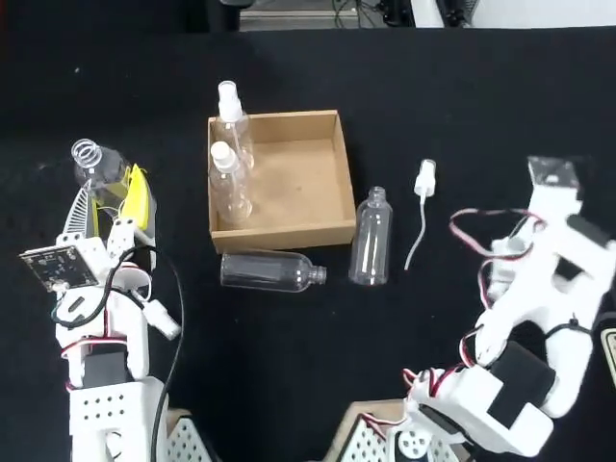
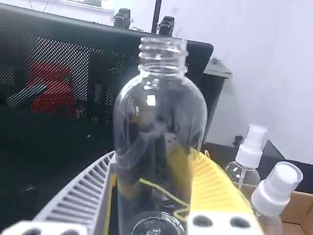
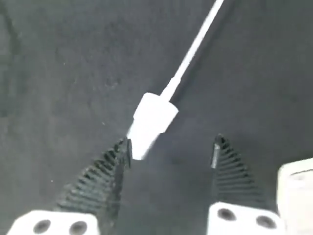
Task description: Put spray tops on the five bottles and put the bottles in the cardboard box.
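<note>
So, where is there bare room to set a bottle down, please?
The cardboard box floor beside its two capped bottles is bare, as is the table beyond it. Crowded: the box's front and right, with two open bottles and a spray top.

Capped bottles (image 1: 231, 188) in box (image 1: 298, 178), open bottles (image 1: 269, 271) before it, spray top (image 1: 424, 179) right

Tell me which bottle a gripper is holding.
The uncapped bottle in the left gripper, left of the cardboard box; no other is gripped.
</note>
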